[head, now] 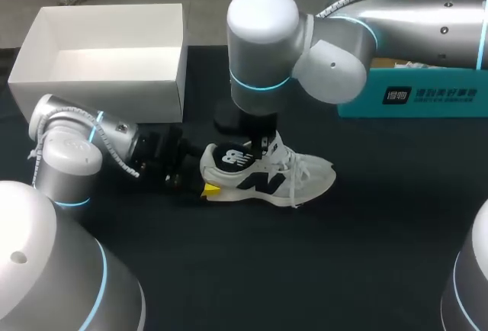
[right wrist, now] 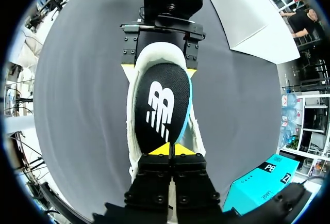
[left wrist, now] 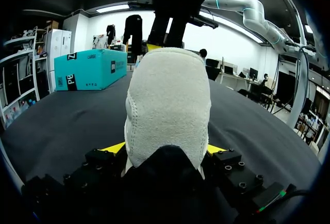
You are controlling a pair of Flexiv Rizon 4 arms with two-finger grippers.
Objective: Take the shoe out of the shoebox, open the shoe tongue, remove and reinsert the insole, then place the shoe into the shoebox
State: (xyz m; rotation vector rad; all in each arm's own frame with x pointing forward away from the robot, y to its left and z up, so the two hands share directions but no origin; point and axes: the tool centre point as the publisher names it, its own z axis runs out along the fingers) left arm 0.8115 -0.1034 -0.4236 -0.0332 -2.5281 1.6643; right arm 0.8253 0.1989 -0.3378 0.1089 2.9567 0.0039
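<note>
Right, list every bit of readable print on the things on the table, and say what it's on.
"LARGE": on the side of the teal cardboard box.
"N": big dark letter on the side of the white sneaker.
On the black insole: only a white stylised logo, no plain word.
Other white print on the teal cardboard box: too blurred to read.

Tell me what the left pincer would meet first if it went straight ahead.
The white sneaker: its heel is gripped in the left pincer, so any push ahead presses straight into it.
</note>
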